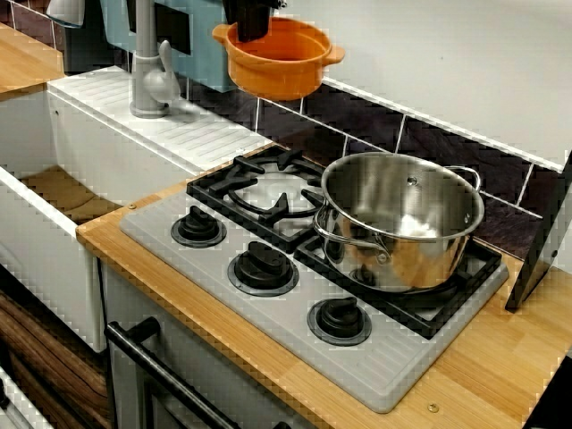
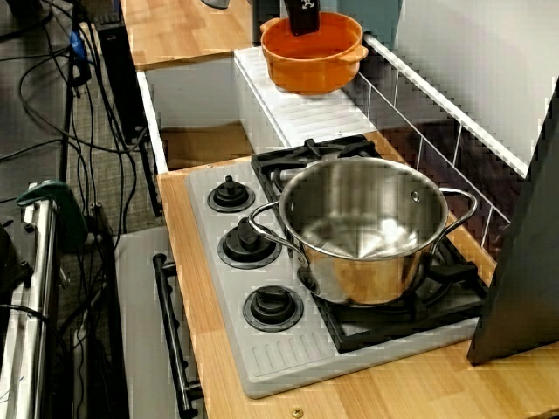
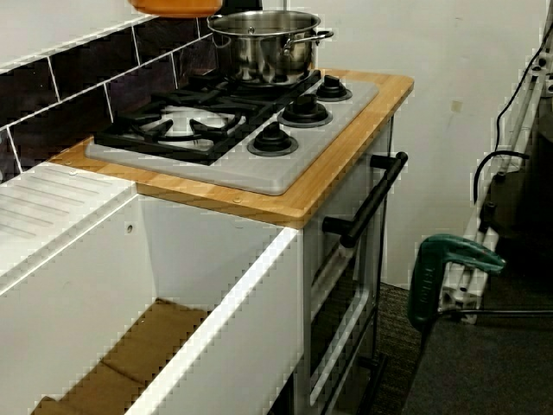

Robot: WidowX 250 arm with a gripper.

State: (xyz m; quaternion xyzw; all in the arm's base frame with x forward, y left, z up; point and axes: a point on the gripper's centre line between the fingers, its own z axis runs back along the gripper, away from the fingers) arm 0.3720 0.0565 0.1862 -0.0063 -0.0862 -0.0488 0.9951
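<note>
We are gripping the orange pot (image 1: 281,58) by one side of its rim, with the gripper (image 1: 253,20) pointing straight down and its fingers pinched narrow on the wall, so the pot is hanging just beneath them. It is hovering over the bare burner beside the tiled wall, well apart from the steel pot (image 1: 402,214) sitting on the stove (image 1: 384,366).

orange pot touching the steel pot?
Apart. The view from the front shows a clear gap between the orange pot and the steel pot.
</note>
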